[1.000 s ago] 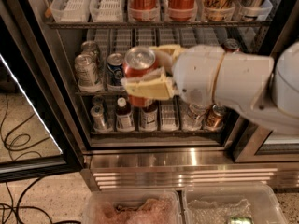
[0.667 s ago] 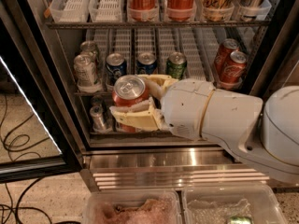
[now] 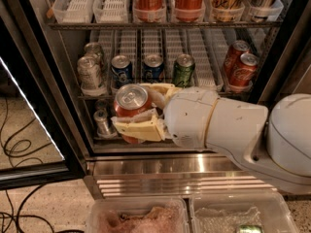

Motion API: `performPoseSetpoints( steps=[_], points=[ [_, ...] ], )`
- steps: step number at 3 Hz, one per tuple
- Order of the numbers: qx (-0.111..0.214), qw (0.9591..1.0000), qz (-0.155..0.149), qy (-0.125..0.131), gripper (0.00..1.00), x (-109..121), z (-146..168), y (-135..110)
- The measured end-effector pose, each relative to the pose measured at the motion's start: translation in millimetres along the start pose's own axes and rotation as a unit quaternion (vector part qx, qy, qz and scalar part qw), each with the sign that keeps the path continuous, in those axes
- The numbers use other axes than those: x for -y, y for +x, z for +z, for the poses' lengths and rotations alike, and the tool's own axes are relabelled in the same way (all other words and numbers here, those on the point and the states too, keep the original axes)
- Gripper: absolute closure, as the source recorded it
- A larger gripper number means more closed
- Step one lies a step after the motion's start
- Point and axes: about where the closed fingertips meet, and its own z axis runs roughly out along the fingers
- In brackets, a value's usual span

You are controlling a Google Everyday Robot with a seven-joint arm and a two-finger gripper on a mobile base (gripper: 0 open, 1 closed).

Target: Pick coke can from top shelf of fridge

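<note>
My gripper [image 3: 137, 109] is shut on the coke can [image 3: 130, 105], a red can with a silver lid and pull tab. Its cream fingers [image 3: 141, 129] clamp the can from the front and back. I hold the can in front of the open fridge [image 3: 160, 166], level with the lower can shelves and left of centre. The big white arm reaches in from the right. The top shelf [image 3: 97, 26] runs across the top of the view, with two bare white slatted trays at the left and red drinks containers [image 3: 148, 1] beside them.
The middle shelf holds silver cans [image 3: 90, 72], two blue cans [image 3: 121, 68], a green can [image 3: 184, 69] and two red cans [image 3: 240, 67]. The black-framed glass door [image 3: 34, 81] stands open at the left. Two clear plastic bins [image 3: 136, 217] sit below. Cables [image 3: 14, 144] lie on the floor.
The arm has moved left and lower with the red can in its grip, uncovering the blue, green and right-hand red cans behind it. The grip on the can is unchanged.
</note>
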Motion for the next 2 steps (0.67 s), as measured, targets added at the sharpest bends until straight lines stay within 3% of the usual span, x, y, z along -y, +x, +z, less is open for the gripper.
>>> performPoseSetpoints(
  steps=[1,2],
  points=[
    [0.0,0.9997,0.02,-0.013,1.0,-41,7,14],
    [-0.002,0.9993,0.036,0.008,1.0,-40,-4,19]
  ],
)
